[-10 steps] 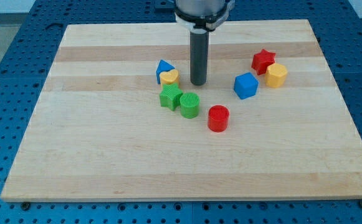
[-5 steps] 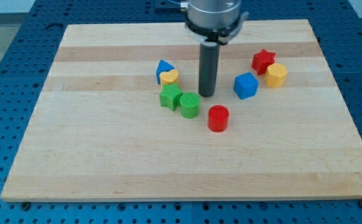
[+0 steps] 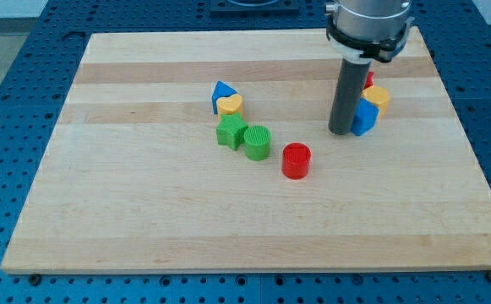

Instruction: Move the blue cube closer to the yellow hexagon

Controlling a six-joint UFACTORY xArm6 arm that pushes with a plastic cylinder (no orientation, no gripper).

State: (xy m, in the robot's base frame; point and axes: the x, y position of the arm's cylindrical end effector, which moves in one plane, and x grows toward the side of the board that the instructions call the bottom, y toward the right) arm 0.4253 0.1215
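Note:
The blue cube [image 3: 364,117] sits at the board's right, right up against the yellow hexagon [image 3: 378,98], which is just above and right of it. My tip [image 3: 340,132] stands on the board touching the cube's left side, and the rod hides part of the cube. A red star [image 3: 368,78] is mostly hidden behind the rod, just above the hexagon.
Near the board's middle are a blue triangular block [image 3: 221,91] with a yellow heart [image 3: 230,104], a green star-like block [image 3: 231,132], a green cylinder [image 3: 258,142] and a red cylinder [image 3: 296,160]. The wooden board [image 3: 144,219] lies on a blue perforated table.
My tip has moved right from the board's middle to the blue cube's left side. The cube has slid right and now sits against the yellow hexagon.

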